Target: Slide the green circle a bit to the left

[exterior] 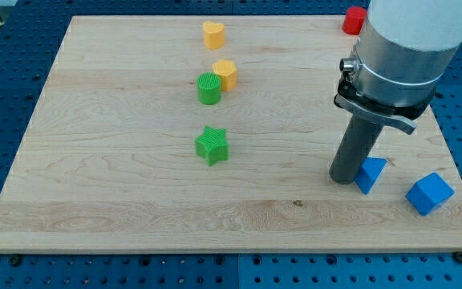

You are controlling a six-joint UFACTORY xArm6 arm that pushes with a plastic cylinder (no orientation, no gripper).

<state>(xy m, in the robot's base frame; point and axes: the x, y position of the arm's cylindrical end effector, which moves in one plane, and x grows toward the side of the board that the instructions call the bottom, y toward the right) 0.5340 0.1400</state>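
The green circle stands on the wooden board, above the view's middle, touching a yellow block at its upper right. My tip rests on the board far to the view's right and below the green circle, right beside a blue triangular block. A green star lies below the green circle.
A yellow heart-like block sits near the view's top. A blue cube lies at the lower right. A red block sits at the top right corner, partly behind the arm's white and silver body.
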